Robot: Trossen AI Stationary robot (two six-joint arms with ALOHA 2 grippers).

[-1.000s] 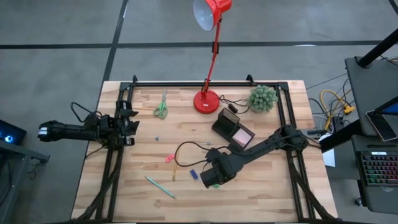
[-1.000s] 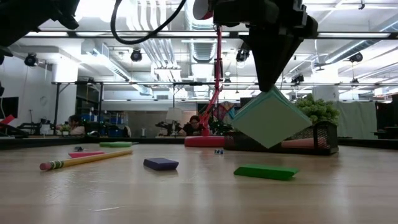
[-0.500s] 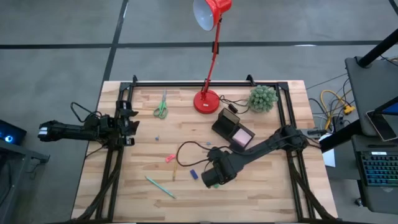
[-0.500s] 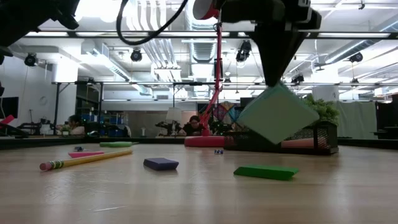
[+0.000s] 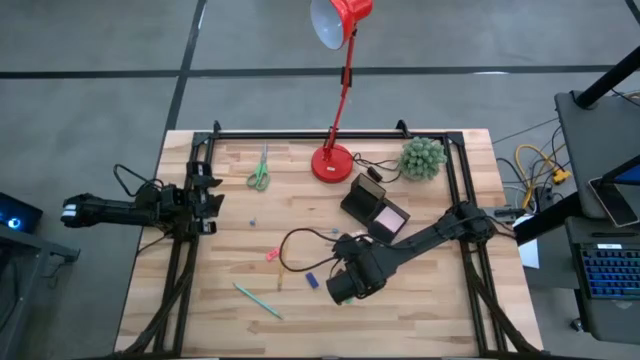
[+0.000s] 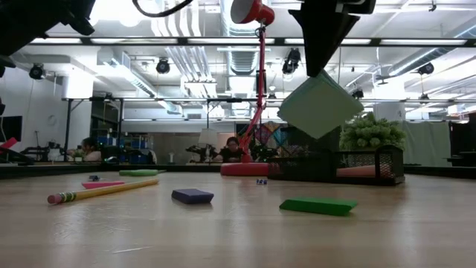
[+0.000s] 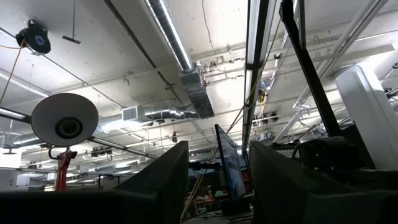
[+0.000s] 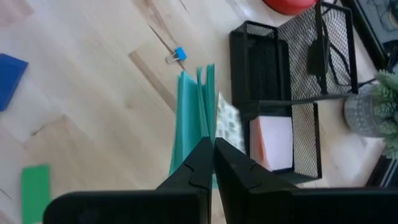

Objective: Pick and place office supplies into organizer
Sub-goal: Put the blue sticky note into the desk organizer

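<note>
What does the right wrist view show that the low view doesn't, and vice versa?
Only the right wrist view: inside the organizer, a pink sticky-note pad lying in one compartment, and a small blue clip on the wood.
Only the low view: the yellow pencil lying on the table, and the pale block hanging clear above the tabletop.
Both: the right gripper shut on the pale block, the blue piece, the green piece, the organizer.

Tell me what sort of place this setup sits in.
Probably an open lab or workshop: exposed silver ceiling ducts, a bare grey concrete floor around the wooden slatted table, and a cluttered side desk with a backlit keyboard.
</note>
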